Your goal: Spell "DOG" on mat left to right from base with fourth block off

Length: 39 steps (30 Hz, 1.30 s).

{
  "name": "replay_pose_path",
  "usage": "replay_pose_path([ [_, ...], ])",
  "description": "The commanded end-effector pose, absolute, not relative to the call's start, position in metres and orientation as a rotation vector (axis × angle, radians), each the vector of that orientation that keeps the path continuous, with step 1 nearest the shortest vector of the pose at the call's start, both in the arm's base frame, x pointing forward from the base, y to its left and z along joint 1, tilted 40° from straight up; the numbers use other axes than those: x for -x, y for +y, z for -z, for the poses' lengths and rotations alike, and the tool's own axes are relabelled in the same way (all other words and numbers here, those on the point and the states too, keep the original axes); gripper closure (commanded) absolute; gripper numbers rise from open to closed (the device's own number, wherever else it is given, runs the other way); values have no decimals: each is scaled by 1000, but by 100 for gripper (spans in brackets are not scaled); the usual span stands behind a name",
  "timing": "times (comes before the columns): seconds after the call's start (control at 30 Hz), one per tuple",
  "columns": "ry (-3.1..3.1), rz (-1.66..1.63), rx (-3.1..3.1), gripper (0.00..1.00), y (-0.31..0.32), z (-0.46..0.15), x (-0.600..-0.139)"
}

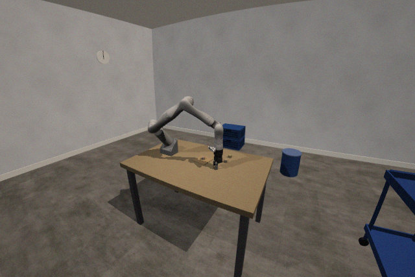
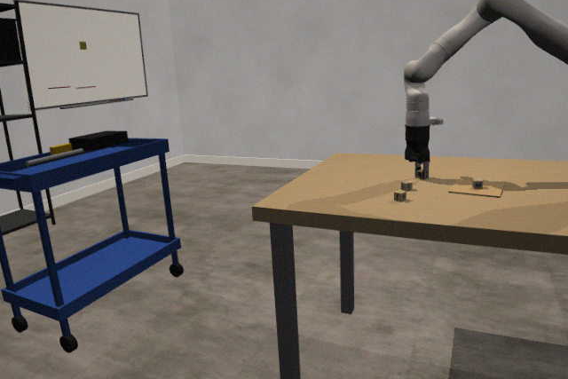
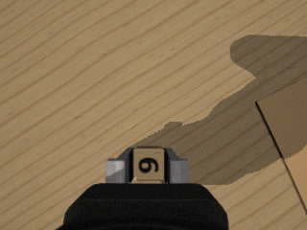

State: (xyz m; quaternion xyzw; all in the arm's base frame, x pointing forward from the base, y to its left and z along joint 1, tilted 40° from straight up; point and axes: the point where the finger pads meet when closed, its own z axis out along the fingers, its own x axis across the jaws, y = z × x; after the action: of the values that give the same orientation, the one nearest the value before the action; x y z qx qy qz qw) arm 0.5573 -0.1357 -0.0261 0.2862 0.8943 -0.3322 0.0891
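My gripper is low at the table, its fingers partway closed and against both sides of a wooden block. In the wrist view, this block's top bears a dark letter that looks like a G turned on its side. The thin mat lies flat, apart from the gripper. One block rests on the mat. Two more blocks stand off the mat. Their top letters are too small to read.
The wooden table carries the arm and its base. A blue cart, a blue bin and blue crates stand on the floor, away from the table top.
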Motion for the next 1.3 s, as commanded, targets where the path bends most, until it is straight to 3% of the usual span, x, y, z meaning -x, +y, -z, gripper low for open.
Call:
replay_pose_path([
  [0.0,2660,986,-850,51,-135,26,-558],
  [0.67,2660,986,-850,51,-132,23,-558],
  [1.27,2660,986,-850,51,-72,-48,-561],
])
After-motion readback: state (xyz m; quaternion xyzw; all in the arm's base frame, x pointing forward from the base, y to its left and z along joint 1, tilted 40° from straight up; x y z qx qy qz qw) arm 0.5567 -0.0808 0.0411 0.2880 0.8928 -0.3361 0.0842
